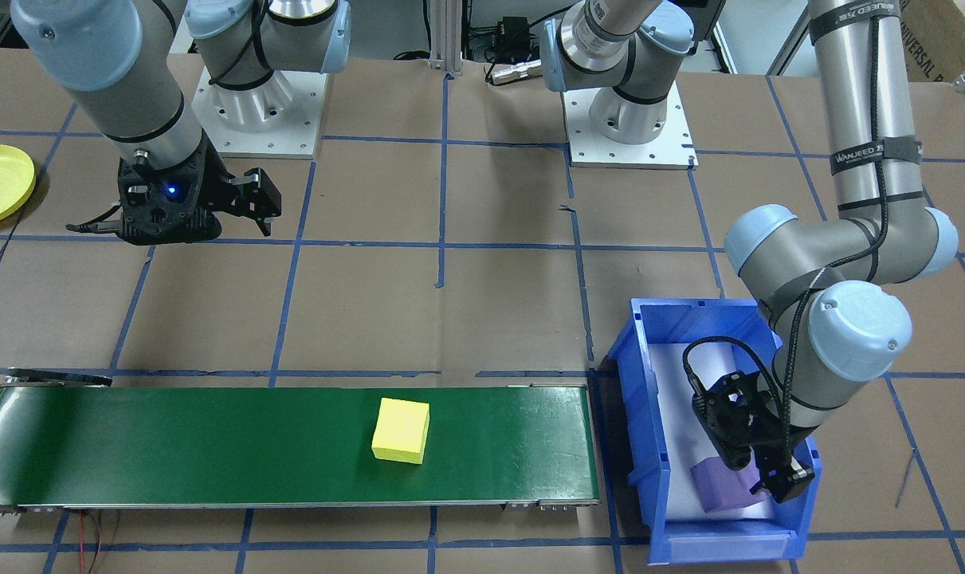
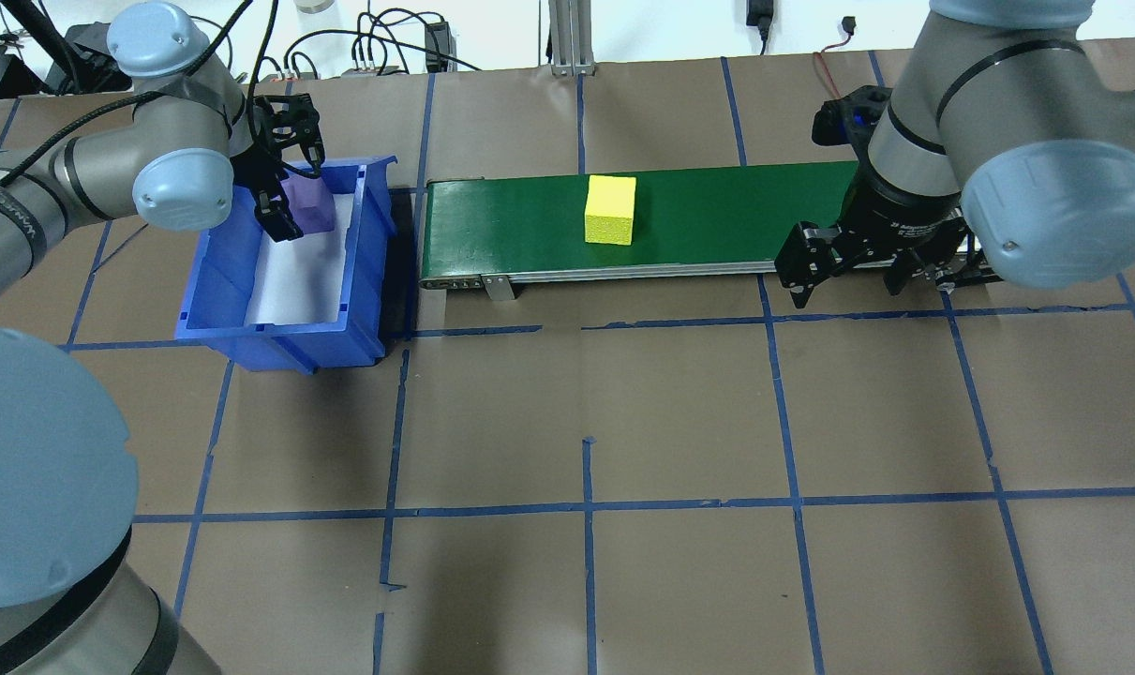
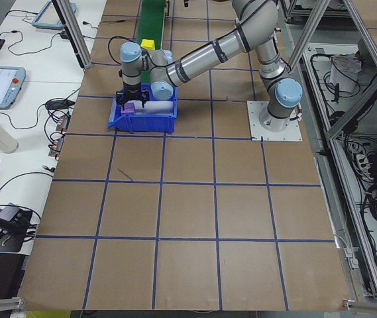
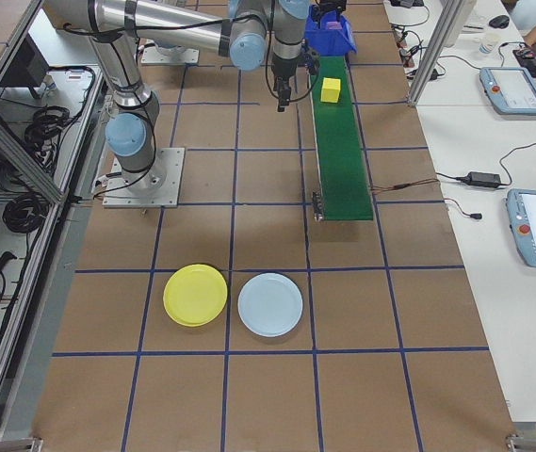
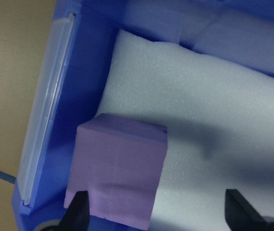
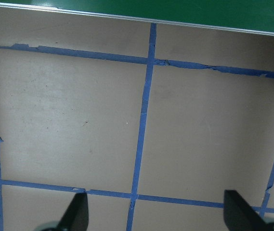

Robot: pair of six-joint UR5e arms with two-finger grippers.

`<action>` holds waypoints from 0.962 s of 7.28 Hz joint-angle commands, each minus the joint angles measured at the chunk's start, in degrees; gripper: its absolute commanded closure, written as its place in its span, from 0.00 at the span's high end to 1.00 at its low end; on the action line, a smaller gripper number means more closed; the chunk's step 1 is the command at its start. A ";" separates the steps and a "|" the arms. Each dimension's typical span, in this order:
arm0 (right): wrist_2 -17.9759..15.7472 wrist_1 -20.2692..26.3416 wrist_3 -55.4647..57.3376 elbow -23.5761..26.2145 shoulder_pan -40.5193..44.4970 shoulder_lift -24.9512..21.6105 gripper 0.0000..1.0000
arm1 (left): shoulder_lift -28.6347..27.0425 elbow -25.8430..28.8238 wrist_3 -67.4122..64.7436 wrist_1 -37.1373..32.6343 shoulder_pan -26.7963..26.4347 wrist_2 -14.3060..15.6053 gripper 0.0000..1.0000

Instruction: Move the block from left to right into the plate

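Yellow foam block point(image 1: 401, 430) is sitting on the green conveyor belt point(image 1: 211, 446), roughly mid-length, untouched by either arm. A second, purple block point(image 5: 120, 171) is lying in the blue bin point(image 2: 220, 323) at the belt's left end, on white foam lining. The left gripper point(image 1: 757, 470) is hanging inside the bin over that purple block with its fingers apart; in the left wrist view one fingertip is showing just beside the block's near corner and the other well off to the far side, so the block is sitting off-centre between them, close to the bin wall. The right gripper point(image 2: 853, 262) is hovering with fingers apart just off the belt's long side, above bare brown tabletop point(image 2: 586, 403), holding nothing.

The yellow plate point(image 4: 195, 295) is lying well beyond the far end of the belt, beside a pale blue plate point(image 4: 269, 304); nothing is in it.

Judged step: left arm is picking the purple block to feed the belt while the right arm is waiting.

Risks:
- off-centre closing may be pushing the purple block against the bin wall or pinching a corner, so it twists or drops
- soft foam may be squashing and slipping
- right gripper may mistime the yellow block on the belt
- release could land in the wrong plate, the two being adjacent
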 commanded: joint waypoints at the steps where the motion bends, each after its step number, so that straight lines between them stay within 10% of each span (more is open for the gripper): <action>1: 0.82 -0.53 0.18 -0.28 -0.51 0.00 1.00 | -1.28 -0.14 5.21 3.01 0.00 -0.01 1.00; 7: 11.02 -14.33 6.24 -6.16 -0.43 11.68 1.00 | -2.95 -1.11 7.16 3.38 0.00 -3.52 1.00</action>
